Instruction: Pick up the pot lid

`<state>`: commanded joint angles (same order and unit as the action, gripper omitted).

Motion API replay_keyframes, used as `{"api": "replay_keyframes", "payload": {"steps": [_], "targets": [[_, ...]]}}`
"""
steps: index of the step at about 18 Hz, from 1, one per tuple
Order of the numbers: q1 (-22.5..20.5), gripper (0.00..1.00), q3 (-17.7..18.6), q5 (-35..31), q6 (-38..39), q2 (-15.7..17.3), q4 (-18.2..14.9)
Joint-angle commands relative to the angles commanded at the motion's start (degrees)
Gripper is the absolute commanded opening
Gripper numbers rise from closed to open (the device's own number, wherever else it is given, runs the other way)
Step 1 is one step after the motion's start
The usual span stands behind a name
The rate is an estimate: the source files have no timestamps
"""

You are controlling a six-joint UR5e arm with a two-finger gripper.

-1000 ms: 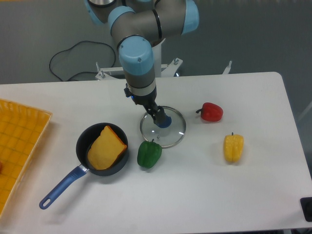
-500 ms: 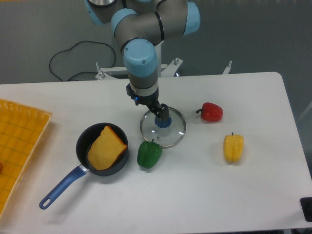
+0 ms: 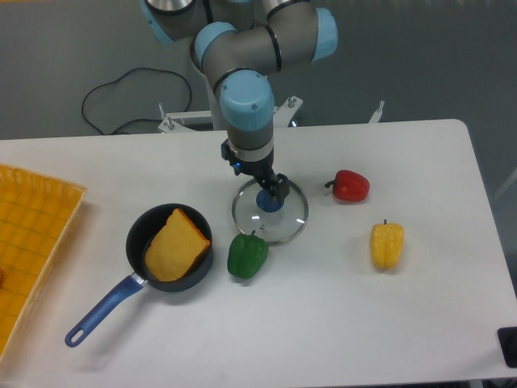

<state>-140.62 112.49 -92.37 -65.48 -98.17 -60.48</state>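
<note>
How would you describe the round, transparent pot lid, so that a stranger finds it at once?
On the white table, look to the picture's right of the black, blue-handled pan. Just behind the green bell pepper lies the round pot lid. It alone is see-through, with a blue knob at its centre.

One high view, set back, facing down across the table (image 3: 339, 323) toward the arm (image 3: 220, 42)

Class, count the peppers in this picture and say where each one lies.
3: a green pepper beside the pan, a red pepper right of the lid, and a yellow pepper nearer the camera than the red. The arm may hide others.
</note>
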Motion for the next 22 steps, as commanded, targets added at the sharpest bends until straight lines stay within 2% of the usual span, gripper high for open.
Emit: {"api": "replay_keyframes", "payload": {"steps": [5, 9, 22], "targets": [[-0.7, 1.00, 1.1, -0.1, -0.3, -0.9, 2.4], [-2.1, 1.00, 1.2, 0.1, -0.2, -2.3, 2.7], [-2.0, 1.00, 1.3, 0.0, -0.4, -3.5, 3.8]]}}
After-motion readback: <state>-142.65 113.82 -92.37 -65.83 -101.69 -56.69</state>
